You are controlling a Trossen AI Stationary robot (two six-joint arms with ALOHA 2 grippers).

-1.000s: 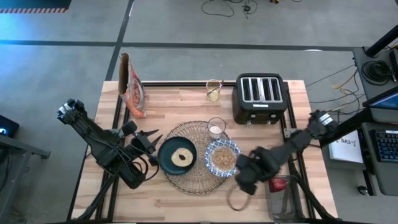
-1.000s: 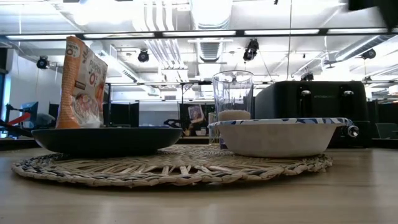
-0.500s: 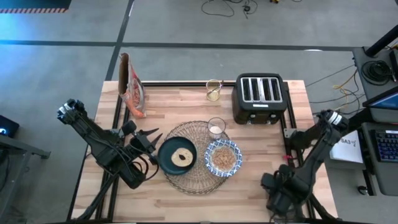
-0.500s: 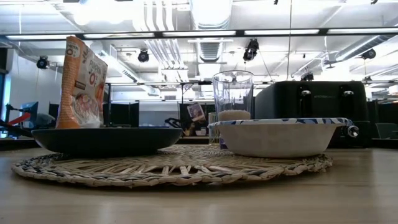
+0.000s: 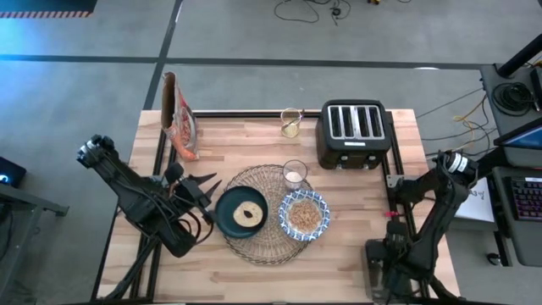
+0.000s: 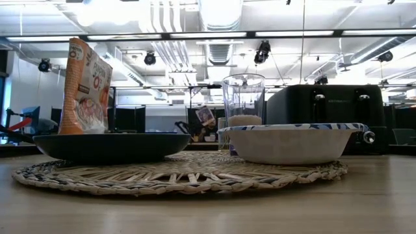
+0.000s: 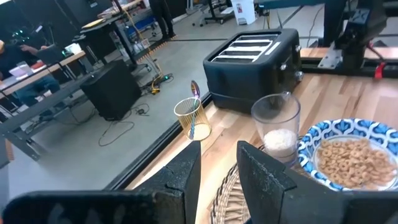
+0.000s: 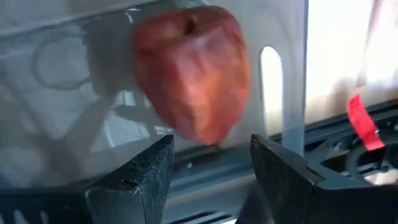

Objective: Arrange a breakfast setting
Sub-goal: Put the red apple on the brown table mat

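A round woven placemat (image 5: 264,240) lies mid-table. On it rest a dark teal plate (image 5: 230,222) carrying a round piece of bread (image 5: 248,213), a blue-and-white bowl (image 5: 303,214) of cereal, and a glass (image 5: 295,174) with milk at its bottom. The spoon (image 7: 194,92) stands in a small glass cup (image 5: 291,123) at the far edge. My left gripper (image 5: 203,191) hovers just left of the plate, open by a narrow gap, with nothing between its fingers. My right gripper (image 5: 377,275) is open over the table's near right corner. A red apple (image 8: 189,74) shows ahead of its fingers (image 8: 146,171), apart from them.
A black four-slot toaster (image 5: 353,134) stands at the far right and an orange cereal bag (image 5: 179,119) at the far left. The apple sits in a clear bin (image 8: 74,93) on the table. Bare wood lies along the near edge.
My right gripper has swung from above the table just right of the bowl toward the near right corner and now hangs over the clear bin. The setting on the placemat has stayed put.
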